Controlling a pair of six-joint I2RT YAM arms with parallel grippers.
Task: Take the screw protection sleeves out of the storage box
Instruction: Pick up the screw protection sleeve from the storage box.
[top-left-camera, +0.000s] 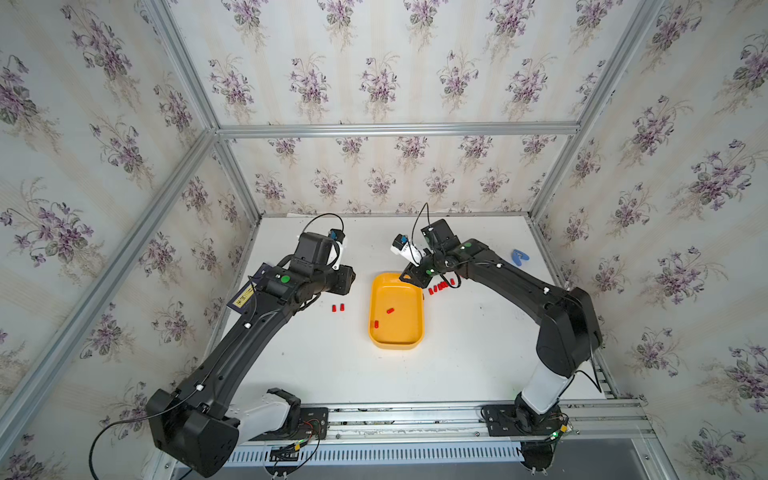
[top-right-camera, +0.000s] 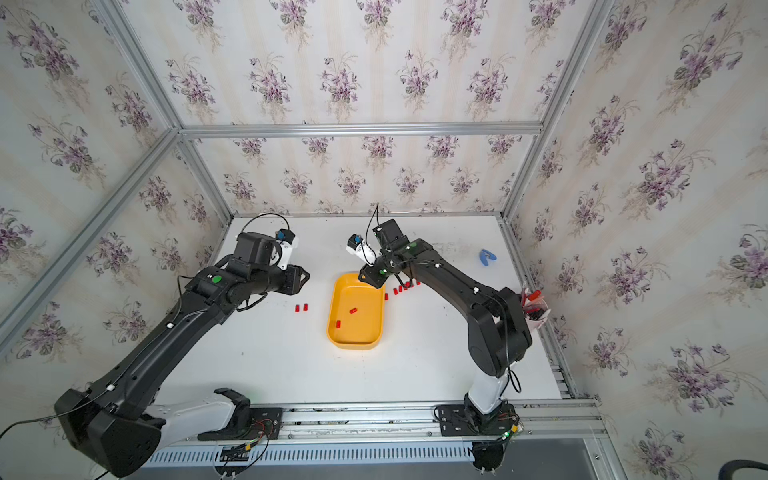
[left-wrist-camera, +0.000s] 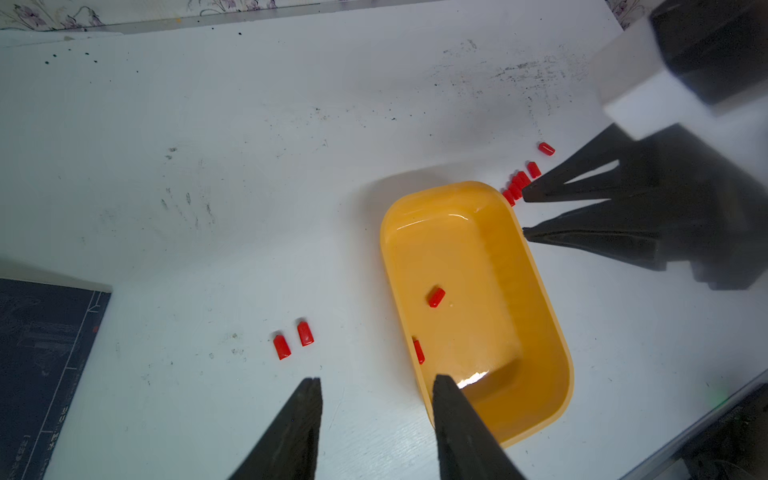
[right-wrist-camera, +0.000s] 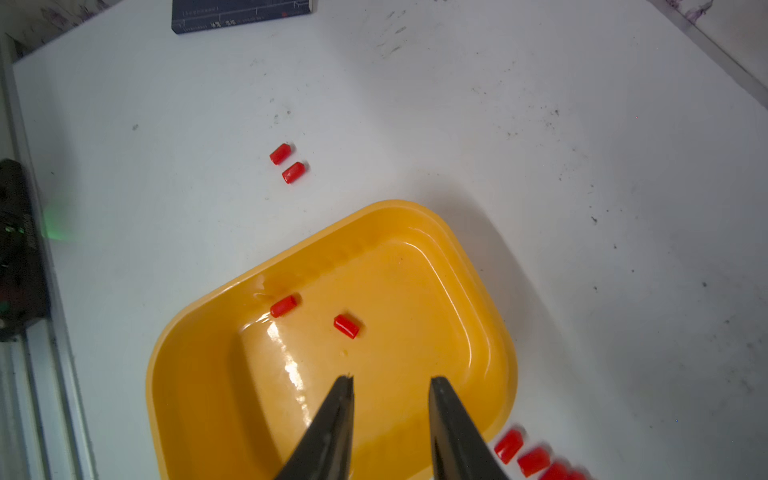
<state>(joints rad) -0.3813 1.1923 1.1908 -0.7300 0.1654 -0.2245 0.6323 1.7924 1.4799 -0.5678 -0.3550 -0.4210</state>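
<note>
early stage of filling, judging by the spread. two screw protection sleeves (right-wrist-camera: 346, 326) lie in the storage box (top-left-camera: 401, 291) at the centre of both top views; others lie on the table (top-left-camera: 478, 332), a pair to its left and a row at its upper right. the right claw (right-wrist-camera: 390, 378), apart and empty, hovers over the box's upper end. the left claw (left-wrist-camera: 377, 379), also apart and empty, hangs to the box's upper left. the next move probably calls for lowering to pinch one small sleeve.

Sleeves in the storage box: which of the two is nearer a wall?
The sleeve at the wall on the robot's left; the other sleeve lies mid-floor.
</note>
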